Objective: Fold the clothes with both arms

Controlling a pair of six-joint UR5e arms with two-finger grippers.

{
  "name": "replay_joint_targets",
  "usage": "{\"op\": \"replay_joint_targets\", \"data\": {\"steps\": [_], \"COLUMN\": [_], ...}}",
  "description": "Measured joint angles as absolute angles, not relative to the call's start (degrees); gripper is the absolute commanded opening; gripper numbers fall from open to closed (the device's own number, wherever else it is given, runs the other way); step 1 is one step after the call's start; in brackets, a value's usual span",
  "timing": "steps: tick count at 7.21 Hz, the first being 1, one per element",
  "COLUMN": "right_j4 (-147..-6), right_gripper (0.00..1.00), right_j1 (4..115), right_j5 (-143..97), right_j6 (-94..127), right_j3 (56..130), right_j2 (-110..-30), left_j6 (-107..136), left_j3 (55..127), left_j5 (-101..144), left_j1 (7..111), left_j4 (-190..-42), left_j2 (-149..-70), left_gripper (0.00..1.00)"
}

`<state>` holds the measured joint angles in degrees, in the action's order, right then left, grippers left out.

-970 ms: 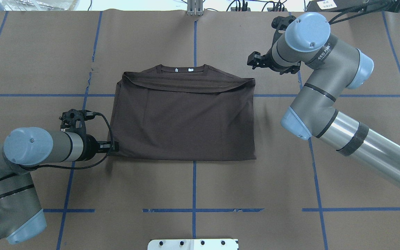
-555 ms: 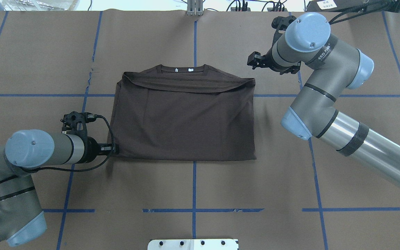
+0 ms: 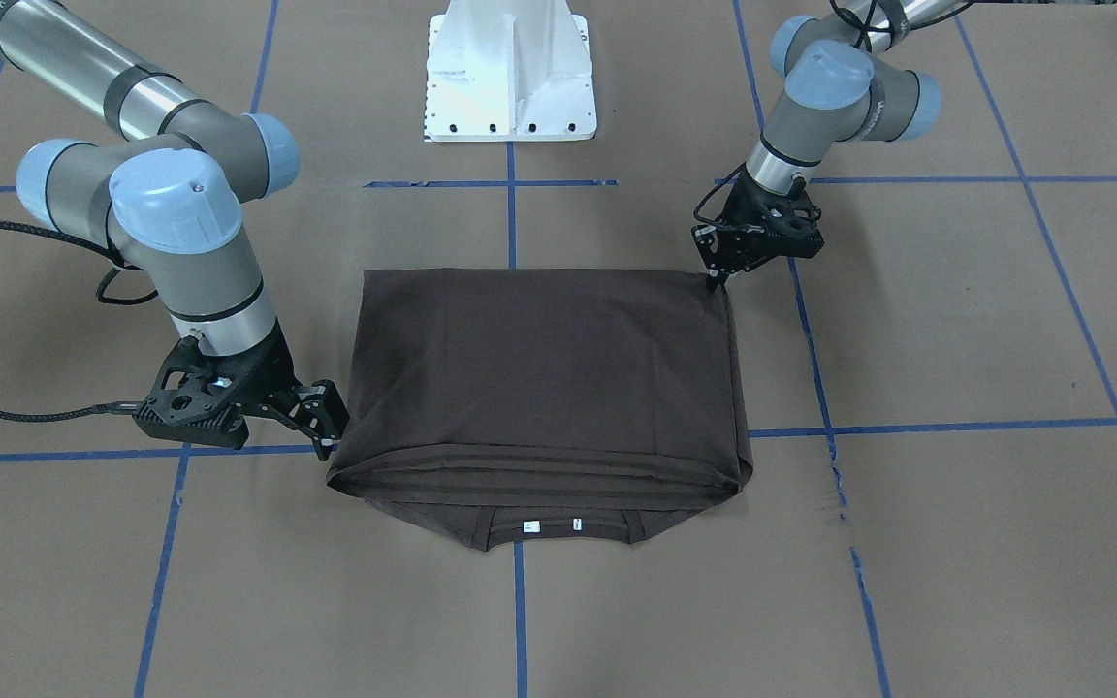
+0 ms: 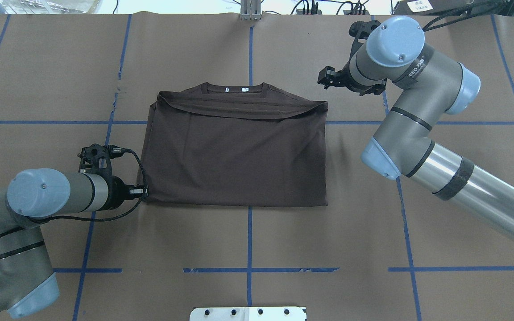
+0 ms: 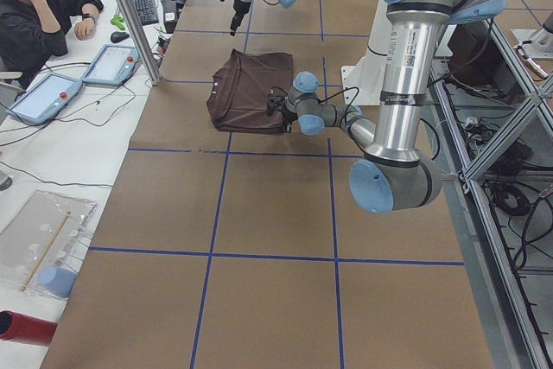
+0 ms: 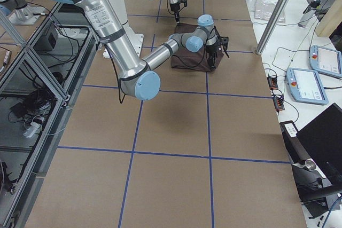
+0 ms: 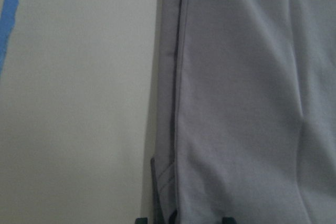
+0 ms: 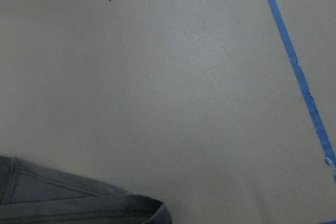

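Your left gripper [image 4: 143, 192] is clamped on a corner of the T-shirt [image 4: 239, 156] (robot-side edge). Your right gripper [image 3: 331, 422] hovers, jaws spread.

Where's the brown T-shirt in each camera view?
Exterior front-facing: T-shirt at centre.
Overhead exterior: T-shirt at centre.
Exterior left: T-shirt, upper middle.
Exterior right: T-shirt, upper middle.
Left wrist: T-shirt fills right half.
Right wrist: T-shirt, bottom-left corner.
Shared landmark: blue tape lines.

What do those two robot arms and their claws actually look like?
The left arm and right arm are silver-grey tubes with light blue joint caps. The left gripper and right gripper are black and two-fingered, with black cables attached.
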<state>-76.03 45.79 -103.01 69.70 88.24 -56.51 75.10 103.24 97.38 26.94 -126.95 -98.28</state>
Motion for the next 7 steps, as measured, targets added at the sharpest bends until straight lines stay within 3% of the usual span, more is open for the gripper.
{"op": "replay_joint_targets", "data": {"steps": [3, 5, 7], "right_j4": [-76.0, -76.0, -76.0], "right_gripper": [1.00, 1.00, 1.00], "right_j1": [45.8, 45.7, 45.7], "right_j5": [-102.9, -102.8, -102.8], "right_j6": [69.8, 69.8, 69.8], "right_j3": [88.2, 88.2, 88.3], "right_j2": [-56.5, -56.5, -56.3], "left_j6": [61.9, 54.2, 49.9], "left_j3": [97.8, 85.0, 66.5], "left_j5": [97.4, 97.5, 97.1], "left_j1": [35.3, 43.3, 48.8], "left_j4": [-126.7, -126.9, -128.4], "left_j2": [-100.0, -109.2, -122.7], "left_gripper": [0.00, 0.00, 0.00]}}
